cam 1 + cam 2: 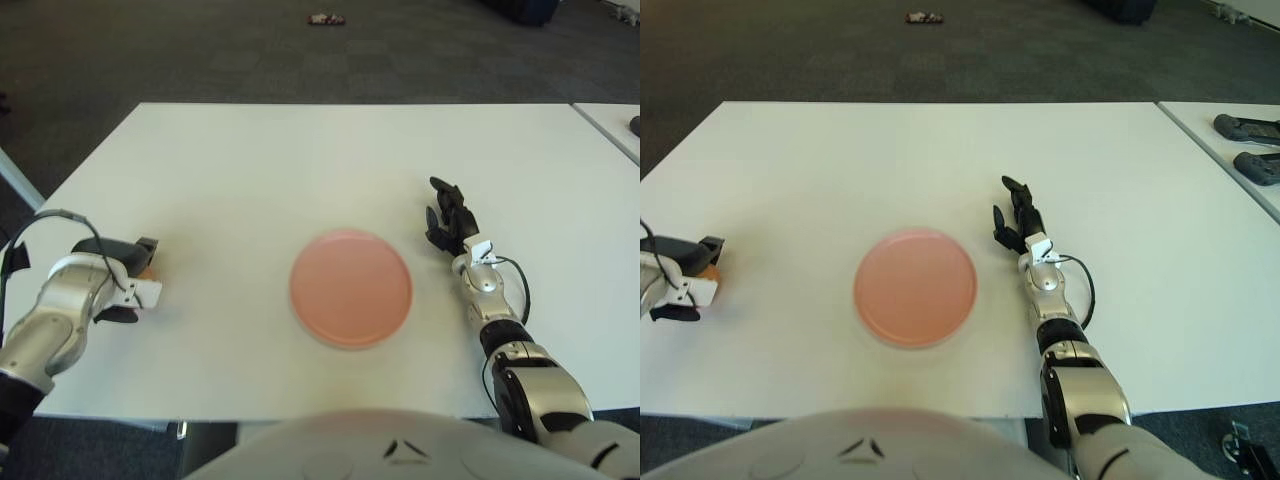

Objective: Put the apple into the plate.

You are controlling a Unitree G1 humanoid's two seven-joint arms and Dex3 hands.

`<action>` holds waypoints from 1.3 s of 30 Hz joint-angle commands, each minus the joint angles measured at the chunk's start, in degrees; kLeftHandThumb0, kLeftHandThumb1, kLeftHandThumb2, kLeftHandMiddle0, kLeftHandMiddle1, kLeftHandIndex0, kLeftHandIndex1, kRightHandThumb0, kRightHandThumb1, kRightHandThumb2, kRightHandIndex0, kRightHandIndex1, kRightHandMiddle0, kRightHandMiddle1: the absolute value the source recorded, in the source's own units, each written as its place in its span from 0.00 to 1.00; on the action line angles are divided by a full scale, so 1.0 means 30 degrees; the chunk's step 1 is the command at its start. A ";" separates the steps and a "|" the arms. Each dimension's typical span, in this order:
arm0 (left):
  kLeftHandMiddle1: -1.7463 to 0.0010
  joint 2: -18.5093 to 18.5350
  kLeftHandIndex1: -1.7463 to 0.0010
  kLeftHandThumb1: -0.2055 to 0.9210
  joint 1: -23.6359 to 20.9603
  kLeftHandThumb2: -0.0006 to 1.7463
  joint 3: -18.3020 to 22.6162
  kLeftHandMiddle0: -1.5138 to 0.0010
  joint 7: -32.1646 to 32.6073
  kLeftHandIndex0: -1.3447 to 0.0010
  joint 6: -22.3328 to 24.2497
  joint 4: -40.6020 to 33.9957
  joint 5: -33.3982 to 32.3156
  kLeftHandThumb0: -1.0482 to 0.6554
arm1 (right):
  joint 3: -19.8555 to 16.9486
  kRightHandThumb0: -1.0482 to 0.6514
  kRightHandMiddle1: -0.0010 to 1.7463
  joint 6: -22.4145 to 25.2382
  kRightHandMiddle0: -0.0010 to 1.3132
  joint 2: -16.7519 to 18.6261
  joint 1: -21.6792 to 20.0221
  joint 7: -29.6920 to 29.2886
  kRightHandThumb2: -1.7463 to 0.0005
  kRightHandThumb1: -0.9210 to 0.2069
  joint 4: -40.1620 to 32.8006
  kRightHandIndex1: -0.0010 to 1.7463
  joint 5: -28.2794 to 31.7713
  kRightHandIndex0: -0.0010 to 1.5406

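Left hand (125, 285) curled round apple (146, 270), near table's (300, 160) left edge. Only an orange sliver of apple visible past fingers; shape and axis impossible to read. Plate (351, 288) well to right of that hand, bare. Right hand (448, 221) just right of plate, fingers loosely spread, holding nothing.

— What's the counter (300, 160) like?
— Smooth, matt white, like laminate. The plate (351, 288) looks like matt pink plastic.
— And the arms?
— Glossy silver shells; the right robot hand (448, 222) has black plastic fingers. The floor (200, 50) is dark, rough carpet.
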 commanded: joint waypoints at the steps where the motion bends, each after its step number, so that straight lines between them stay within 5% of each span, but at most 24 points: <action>1: 0.07 -0.0712 0.10 0.53 -0.0280 0.66 -0.0465 0.60 0.0552 0.64 0.0090 0.0800 0.0593 0.56 | 0.0273 0.12 0.29 0.0949 0.00 0.0119 0.0784 -0.0195 0.56 0.00 -0.0370 0.01 -0.0357 0.12; 2: 0.09 0.0425 0.07 0.69 -0.1114 0.53 -0.0591 0.69 -0.1270 0.71 -0.0962 0.0880 0.0061 0.58 | 0.0313 0.12 0.30 0.1037 0.00 0.0134 0.0828 -0.0242 0.55 0.00 -0.0514 0.01 -0.0375 0.12; 3: 0.10 0.0361 0.05 0.80 -0.1066 0.44 -0.0632 0.75 -0.0904 0.76 -0.0982 0.1344 0.0117 0.59 | 0.0350 0.12 0.30 0.1139 0.00 0.0145 0.0872 -0.0287 0.55 0.00 -0.0660 0.01 -0.0391 0.12; 6: 0.08 -0.1150 0.05 0.52 -0.1337 0.66 -0.0780 0.60 0.2799 0.66 -0.0832 0.4723 0.0405 0.61 | 0.0462 0.11 0.30 0.1454 0.00 0.0210 0.1063 -0.0423 0.55 0.00 -0.1174 0.01 -0.0433 0.12; 8: 0.09 -0.1009 0.03 0.39 -0.1525 0.77 -0.0806 0.52 0.3692 0.62 -0.1230 0.5536 0.0352 0.61 | 0.0506 0.11 0.31 0.1681 0.00 0.0231 0.1141 -0.0510 0.55 0.00 -0.1415 0.01 -0.0484 0.12; 11: 0.05 -0.0599 0.01 0.30 -0.1830 0.85 -0.1252 0.49 0.4801 0.59 -0.2067 0.6623 0.0544 0.61 | 0.0505 0.12 0.31 0.1892 0.00 0.0187 0.1213 -0.0460 0.55 0.00 -0.1554 0.01 -0.0485 0.13; 14: 0.04 -0.0469 0.00 0.27 -0.1966 0.88 -0.1443 0.48 0.5295 0.58 -0.2356 0.6992 0.0537 0.61 | 0.0494 0.12 0.31 0.2030 0.00 0.0178 0.1264 -0.0379 0.55 0.00 -0.1680 0.01 -0.0441 0.13; 15: 0.07 0.0163 0.03 0.32 -0.2319 0.83 -0.1638 0.52 0.3569 0.56 -0.2799 0.6124 0.0474 0.61 | 0.0489 0.11 0.31 0.2049 0.00 0.0177 0.1273 -0.0352 0.55 0.00 -0.1707 0.01 -0.0421 0.13; 17: 0.08 0.1428 0.01 0.48 -0.2865 0.71 -0.1985 0.62 -0.0241 0.63 -0.3557 0.4009 0.0223 0.61 | 0.0488 0.11 0.31 0.2068 0.00 0.0175 0.1292 -0.0343 0.55 0.00 -0.1755 0.01 -0.0414 0.13; 18: 0.07 0.0677 0.02 0.66 -0.1676 0.56 -0.1657 0.73 0.0671 0.71 -0.2224 0.3461 0.0553 0.61 | 0.0495 0.11 0.31 0.2051 0.00 0.0169 0.1297 -0.0388 0.55 0.00 -0.1762 0.01 -0.0446 0.13; 21: 0.02 -0.0666 0.06 0.45 -0.0604 0.73 -0.0929 0.61 0.2687 0.60 -0.0131 0.3735 0.0925 0.61 | 0.0506 0.11 0.31 0.2049 0.00 0.0155 0.1294 -0.0456 0.55 0.00 -0.1767 0.01 -0.0499 0.13; 25: 0.01 -0.0270 0.04 0.27 -0.0999 0.88 -0.0891 0.50 0.3495 0.55 -0.0701 0.4465 0.0730 0.61 | 0.0493 0.11 0.32 0.2085 0.00 0.0179 0.1280 -0.0406 0.54 0.00 -0.1751 0.01 -0.0450 0.13; 39: 0.09 0.0385 0.00 0.22 -0.2178 0.91 -0.1368 0.43 0.6998 0.55 -0.4069 0.6665 0.0444 0.61 | 0.0446 0.11 0.31 0.1881 0.00 0.0158 0.1273 -0.0364 0.54 0.00 -0.1587 0.00 -0.0401 0.13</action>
